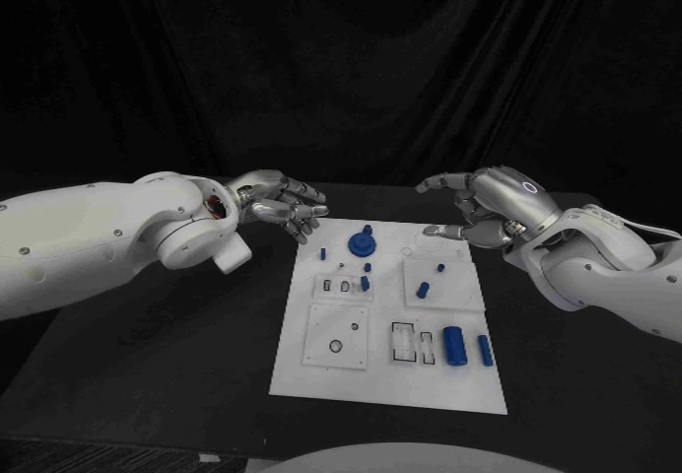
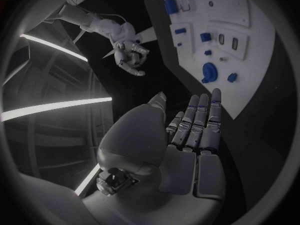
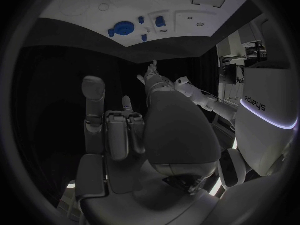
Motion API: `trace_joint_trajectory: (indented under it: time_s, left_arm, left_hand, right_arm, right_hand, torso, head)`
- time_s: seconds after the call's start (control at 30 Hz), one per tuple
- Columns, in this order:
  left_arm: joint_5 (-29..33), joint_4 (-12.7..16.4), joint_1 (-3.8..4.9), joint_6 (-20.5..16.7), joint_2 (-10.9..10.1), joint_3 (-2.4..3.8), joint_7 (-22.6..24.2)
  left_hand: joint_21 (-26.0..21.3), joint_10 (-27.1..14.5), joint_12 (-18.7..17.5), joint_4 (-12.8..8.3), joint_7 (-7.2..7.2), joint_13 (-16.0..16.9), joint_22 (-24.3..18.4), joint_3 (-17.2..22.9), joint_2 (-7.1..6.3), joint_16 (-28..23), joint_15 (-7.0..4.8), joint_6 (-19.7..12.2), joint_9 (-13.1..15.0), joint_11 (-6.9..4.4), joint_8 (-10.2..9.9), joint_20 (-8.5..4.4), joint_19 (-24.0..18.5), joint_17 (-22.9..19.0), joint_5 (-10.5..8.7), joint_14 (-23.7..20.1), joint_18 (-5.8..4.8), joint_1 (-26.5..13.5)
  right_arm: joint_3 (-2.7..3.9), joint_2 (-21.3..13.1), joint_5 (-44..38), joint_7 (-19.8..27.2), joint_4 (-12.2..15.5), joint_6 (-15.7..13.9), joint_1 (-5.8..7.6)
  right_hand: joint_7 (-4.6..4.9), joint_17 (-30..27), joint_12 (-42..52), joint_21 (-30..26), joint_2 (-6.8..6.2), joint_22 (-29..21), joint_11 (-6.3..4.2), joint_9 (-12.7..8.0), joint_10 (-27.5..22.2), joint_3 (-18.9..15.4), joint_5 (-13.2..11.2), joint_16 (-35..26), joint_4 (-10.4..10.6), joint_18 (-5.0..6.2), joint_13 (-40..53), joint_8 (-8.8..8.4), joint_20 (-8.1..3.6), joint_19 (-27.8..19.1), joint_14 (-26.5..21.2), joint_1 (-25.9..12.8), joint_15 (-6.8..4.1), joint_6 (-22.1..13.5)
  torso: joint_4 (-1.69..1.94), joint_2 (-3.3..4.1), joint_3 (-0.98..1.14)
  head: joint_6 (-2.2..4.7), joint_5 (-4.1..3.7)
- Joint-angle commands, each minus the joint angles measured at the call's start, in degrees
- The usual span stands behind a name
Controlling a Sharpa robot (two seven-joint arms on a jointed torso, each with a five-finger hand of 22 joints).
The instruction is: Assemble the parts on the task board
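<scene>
Fingers [image 1: 296, 209] of my left hand [image 1: 273, 202] hang loosely curled and apart over the counter [image 1: 170, 345] just beyond the far left corner of the flat white rectangular task board [image 1: 391, 379], holding nothing; in the left wrist view they lie side by side, nearly straight, with an empty palm. My right hand [image 1: 483, 205] hovers just past the board's far right corner, its fingers [image 1: 443, 183] spread and gently bent, thumb reaching toward the board, also holding nothing. The board lies in the middle of the black counter between my two arms. On it, a round blue gear-like part [image 1: 363, 241] sits near the far edge with a few small blue pegs [image 1: 367, 267] just beside it, a short blue piece [image 1: 366, 284] stands in a raised white block, another small blue piece [image 1: 424, 290] rests on the neighbouring block, and two long blue cylinders [image 1: 455, 345] lie at the near right. Several slots and a round hole in the near blocks look unfilled, so I judge the assembly barely started, with most parts left to seat.
</scene>
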Motion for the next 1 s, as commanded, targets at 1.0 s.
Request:
trace_joint_trajectory:
  time_s: [1.0]
  left_arm:
    - [-14.8,-13.3,0.35,23.8,19.5,0.00,-27.9]
  left_hand:
    - [52.6,47.3,74.2,-0.1,-2.92,77.3,48.9,-3.7,0.95,55.1,-12.42,20.2,28.1,-12.10,31.2,-9.02,28.8,85.4,-4.35,55.3,-0.30,-16.2]
  right_arm:
    - [0.03,1.4,-0.1,-4.0,-3.1,-0.1,-3.61]
  right_hand:
    - [0.42,13.1,0.1,0.0,3.09,0.9,0.14,-1.8,6.2,0.6,5.9,0.0,-0.5,-0.79,15.0,2.25,-0.08,0.7,5.5,0.6,0.06,2.5]
  torso:
    - [-4.55,-3.39,3.47]
  head:
    - [-4.59,1.98]
